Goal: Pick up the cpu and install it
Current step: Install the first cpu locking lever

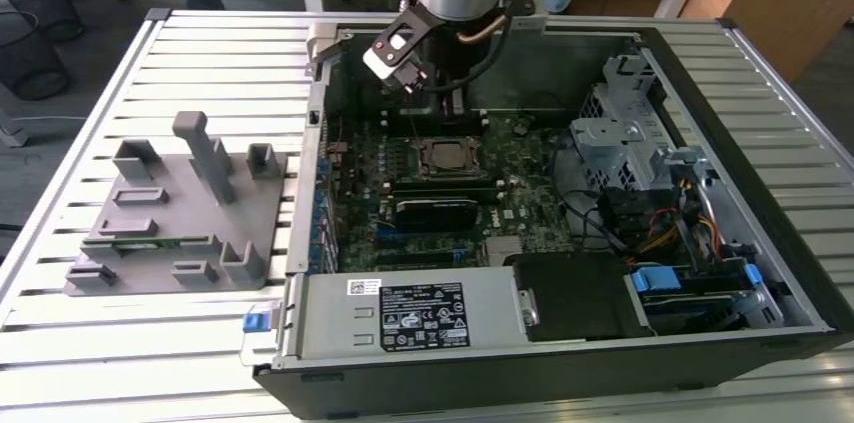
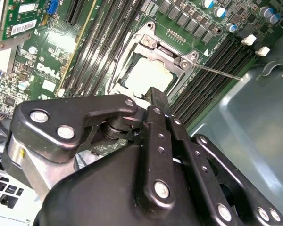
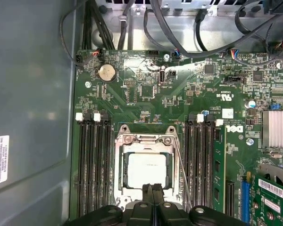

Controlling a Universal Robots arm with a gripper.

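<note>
**CPU seated in its socket, gripper empty above it**

The cpu (image 3: 148, 170) lies flat in the middle of the motherboard's socket. Its silvery top faces up and catches enough light to look almost white in both wrist views. It looks square to the opening and not tilted, with a thin dark margin all round. The metal socket frame (image 3: 144, 139) borders it. A thin retention lever (image 3: 180, 165) slants along one side, and I cannot tell whether it is latched down. Black memory slots (image 3: 94, 165) flank the socket on both sides.

The gripper (image 3: 153, 187) hovers just over one edge of the socket. Its fingers are pressed together with nothing between them, and as far as I can judge it is clear of the chip.

From that I take the picking up and the placing to be done, since the chip is out of the fingers and in its seat. Only the securing of the socket might be left, and the pictures do not settle it.

In the exterior view, the green motherboard (image 1: 521, 193) sits inside an open computer case (image 1: 534, 383) on a slatted table (image 1: 134, 343). A grey parts fixture (image 1: 174, 223) stands well apart, to the exterior view's left.
</note>
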